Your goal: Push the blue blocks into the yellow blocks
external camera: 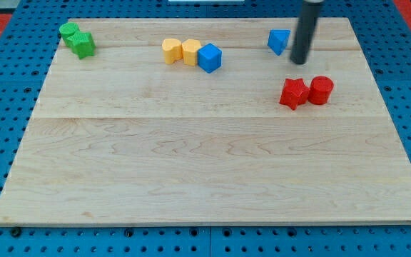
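Blue blocks: on your pale wooden table (191,171), the blue cube (210,57) touches the yellow hexagonal block (190,51) beside the yellow heart-like block (170,51); the blue triangular block (279,41) sits just left of my tip (299,61). No jaws here.

Single camera, high, angled down across wooden board (205,164); far edge at view's top. Mid-range; whole board in frame.
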Available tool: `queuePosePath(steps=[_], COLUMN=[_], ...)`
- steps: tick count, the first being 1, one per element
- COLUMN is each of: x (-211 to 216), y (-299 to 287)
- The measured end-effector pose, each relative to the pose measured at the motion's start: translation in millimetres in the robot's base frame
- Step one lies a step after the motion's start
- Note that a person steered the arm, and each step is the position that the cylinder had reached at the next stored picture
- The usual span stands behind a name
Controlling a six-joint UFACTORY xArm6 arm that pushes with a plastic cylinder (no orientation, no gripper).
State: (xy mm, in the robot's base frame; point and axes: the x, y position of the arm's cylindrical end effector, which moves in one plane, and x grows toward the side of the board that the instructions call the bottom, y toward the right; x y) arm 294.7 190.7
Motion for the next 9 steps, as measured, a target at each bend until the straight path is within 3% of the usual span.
queuePosePath(steps=[1,3,5,6,9], x=[-32,-38,-63,-55,-53], y=[-9,-94,-124,-180,-222])
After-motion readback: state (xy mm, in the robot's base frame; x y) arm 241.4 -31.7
